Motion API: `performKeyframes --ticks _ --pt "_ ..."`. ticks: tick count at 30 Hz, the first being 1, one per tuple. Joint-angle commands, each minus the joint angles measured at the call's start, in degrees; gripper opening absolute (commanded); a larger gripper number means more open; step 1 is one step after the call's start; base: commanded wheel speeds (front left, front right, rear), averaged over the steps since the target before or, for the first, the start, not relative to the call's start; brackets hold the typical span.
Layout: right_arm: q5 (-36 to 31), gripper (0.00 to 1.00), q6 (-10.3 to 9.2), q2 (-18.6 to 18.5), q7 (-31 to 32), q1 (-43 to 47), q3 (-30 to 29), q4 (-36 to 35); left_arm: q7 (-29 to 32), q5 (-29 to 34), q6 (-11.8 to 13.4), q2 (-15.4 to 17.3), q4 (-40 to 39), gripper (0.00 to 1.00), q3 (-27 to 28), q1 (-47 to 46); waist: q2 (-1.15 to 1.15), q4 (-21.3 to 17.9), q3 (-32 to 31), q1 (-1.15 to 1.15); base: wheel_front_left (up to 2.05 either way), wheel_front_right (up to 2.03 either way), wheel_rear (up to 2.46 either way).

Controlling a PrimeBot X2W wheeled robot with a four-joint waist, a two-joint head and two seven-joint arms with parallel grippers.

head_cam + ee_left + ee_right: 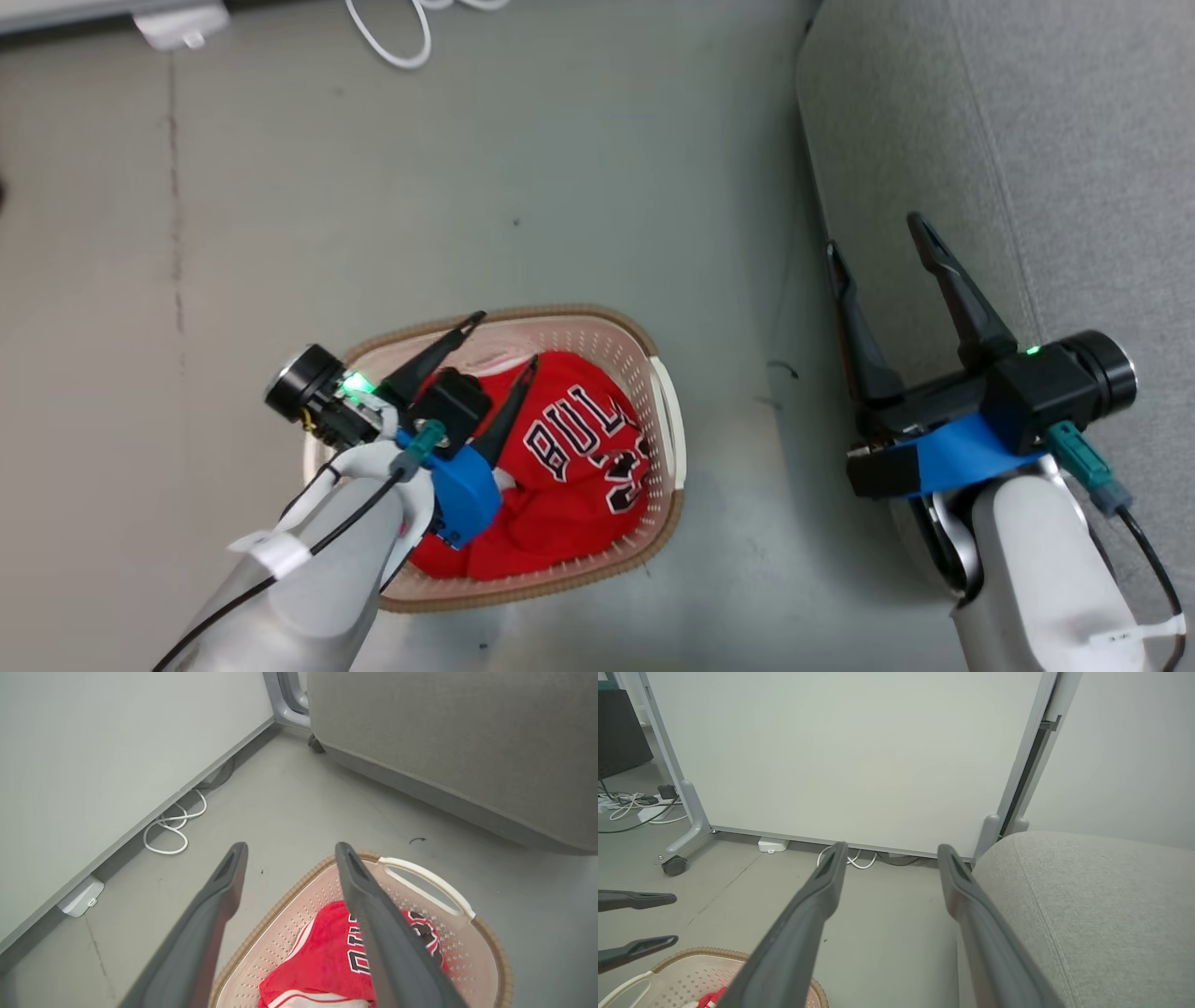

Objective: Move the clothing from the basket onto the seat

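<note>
clothing (569,457) lies in the basket (597,313) under the wide, empty left tool (507,338); seat (1027,140) by the wide right tool (873,233) holds none.

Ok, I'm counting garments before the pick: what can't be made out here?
- Head view: the left gripper and its arm cover part of the clothing; how many pieces cannot be told.
- Left wrist view: a finger crosses the clothing; the bottom edge cuts off the basket.
</note>
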Motion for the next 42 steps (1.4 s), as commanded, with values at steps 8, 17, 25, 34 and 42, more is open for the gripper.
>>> performKeyframes --ticks 8,17,25,34,42 --pt "-1.3 1.00 0.03 -0.2 -0.2 -4.8 1.7 -2.1 -0.2 -3.1 0.0 1.9 10.2 1.00 -15.1 -8.5 0.00 -1.8 9.1 -0.01 0.00 0.00 0.00" --pt "-2.1 1.00 0.03 -0.2 -0.2 -7.4 2.5 -4.2 -0.2 -3.6 0.0 1.9 20.2 1.00 -27.2 -15.9 0.00 -2.5 15.6 -0.01 0.00 0.00 0.00" --pt "-2.1 1.00 0.03 -0.2 -0.2 -9.1 3.2 -7.3 0.3 -2.8 -0.1 1.2 27.1 1.00 -34.0 -21.3 0.00 -3.6 21.6 -0.01 0.00 0.00 0.00" --pt "-2.2 1.00 0.03 -0.2 -0.2 -9.9 4.0 -10.9 1.5 1.9 -0.1 1.1 29.8 1.00 -35.4 -24.5 0.00 -4.8 26.6 -0.01 0.00 0.00 0.00" --pt "-2.9 1.00 0.03 -0.2 -0.2 -8.6 3.7 -13.4 1.9 4.0 -0.1 1.7 30.6 1.00 -35.5 -27.4 0.00 -5.7 29.7 -0.01 0.00 0.00 0.00"
